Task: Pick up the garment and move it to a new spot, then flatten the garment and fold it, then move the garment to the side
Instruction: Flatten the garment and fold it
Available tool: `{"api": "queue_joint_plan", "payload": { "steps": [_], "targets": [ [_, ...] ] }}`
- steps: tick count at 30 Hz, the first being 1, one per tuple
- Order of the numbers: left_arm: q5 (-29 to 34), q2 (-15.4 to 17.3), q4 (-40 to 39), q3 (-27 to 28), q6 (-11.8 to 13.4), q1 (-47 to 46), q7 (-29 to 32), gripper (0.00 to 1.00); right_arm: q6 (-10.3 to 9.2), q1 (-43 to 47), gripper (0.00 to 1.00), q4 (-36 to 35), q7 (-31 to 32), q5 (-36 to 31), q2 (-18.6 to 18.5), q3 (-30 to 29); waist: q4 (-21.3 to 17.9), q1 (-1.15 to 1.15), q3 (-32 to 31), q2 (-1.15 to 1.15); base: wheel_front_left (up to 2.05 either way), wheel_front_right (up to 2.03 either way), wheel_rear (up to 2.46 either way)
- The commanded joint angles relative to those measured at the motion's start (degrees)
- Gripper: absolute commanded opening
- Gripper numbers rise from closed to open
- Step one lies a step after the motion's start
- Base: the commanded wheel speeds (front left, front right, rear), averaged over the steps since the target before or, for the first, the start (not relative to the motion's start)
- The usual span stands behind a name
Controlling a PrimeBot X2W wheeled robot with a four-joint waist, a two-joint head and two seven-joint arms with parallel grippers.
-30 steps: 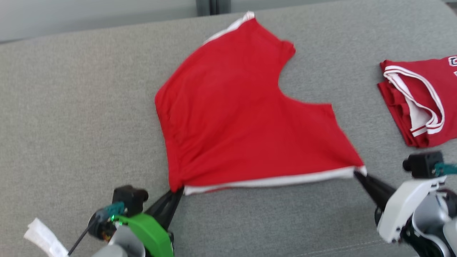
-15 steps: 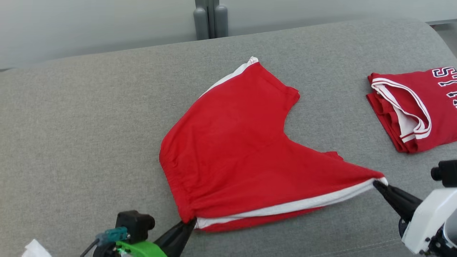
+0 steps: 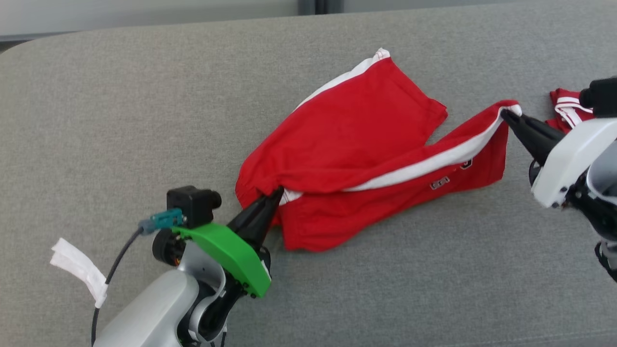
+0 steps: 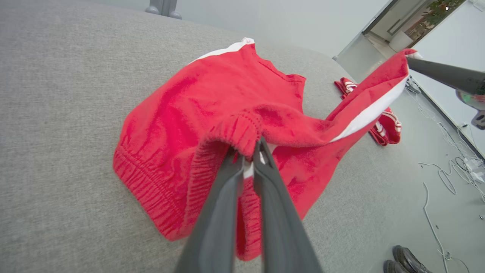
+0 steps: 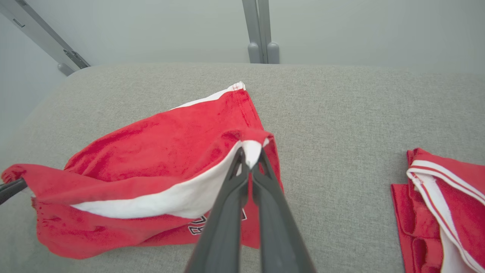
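My left gripper (image 3: 278,191) and right gripper (image 3: 504,114), both clamped on the shorts (image 3: 359,127), stretch their lifted edge left to right, the rest lying beyond.

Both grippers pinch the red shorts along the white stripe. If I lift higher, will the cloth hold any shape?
Probably not: the red fabric shorts sag between the left gripper and right gripper, looking floppy. Likely light, since two pinches carry the raised edge. Their far side rests on the grey cushion and may drag.
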Motion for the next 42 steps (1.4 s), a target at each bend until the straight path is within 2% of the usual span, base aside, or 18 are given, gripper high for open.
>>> {"api": "queue_joint_plan", "payload": {
  "steps": [1,8,12,19,25,27,28,29,37,42],
  "targets": [
    [0.3,-1.0,1.3,0.7,-0.1,-2.2,-0.7,0.00,-0.02,-2.9,0.00,1.8,-1.4,-0.3,-0.6,0.8,3.6,0.00,3.8,0.00,0.00,0.00,0.00],
    [1.1,-5.7,8.3,2.7,1.0,-8.1,-3.6,0.00,-0.02,-16.0,0.00,13.5,-8.9,-1.6,-1.2,5.7,7.3,0.00,8.3,0.00,0.00,0.00,0.00],
    [0.8,-7.5,10.8,3.2,1.5,-9.7,-4.2,0.00,-0.02,-20.4,0.00,18.7,-11.6,-1.6,-0.9,7.9,8.6,0.00,9.9,0.00,0.00,0.00,0.00],
    [0.5,-9.6,13.3,3.1,-0.5,-11.7,-5.6,0.00,-0.02,-26.5,0.00,25.7,-14.9,-0.5,-0.5,12.0,9.7,0.00,11.7,0.00,0.00,0.00,0.00],
    [0.7,-10.6,15.2,3.1,-1.1,-12.8,-6.6,0.00,-0.02,-29.6,0.00,30.6,-16.8,0.8,-0.3,14.5,10.3,0.00,12.6,0.00,0.00,0.00,0.00],
    [0.7,-10.9,15.7,3.1,-1.3,-13.1,-6.9,0.42,-0.02,-30.2,0.00,32.0,-17.5,1.5,0.0,15.0,10.3,0.00,12.8,0.00,0.00,0.00,0.00],
    [0.7,-11.0,16.0,3.1,-1.4,-13.2,-7.0,1.00,-0.02,-30.5,0.16,32.6,-17.8,1.6,0.1,15.5,10.3,0.00,12.8,0.00,0.00,0.00,0.00],
    [0.7,-11.1,16.2,3.1,-1.5,-13.3,-7.1,1.00,-0.02,-30.8,1.00,33.1,-18.3,1.7,0.2,15.9,10.3,0.00,12.9,0.00,0.00,0.00,0.00],
    [1.2,-11.1,16.6,3.7,-2.1,-12.7,-10.1,1.00,-0.02,-31.8,1.00,35.6,-21.5,4.0,0.1,18.6,10.5,0.00,11.1,0.00,0.00,0.00,0.00],
    [1.7,-10.0,15.7,4.0,-3.6,-10.2,-13.0,1.00,-0.02,-29.8,1.00,36.0,-22.4,6.0,-2.1,20.5,11.0,0.00,8.1,0.00,0.00,0.00,0.00]
  ]
}}
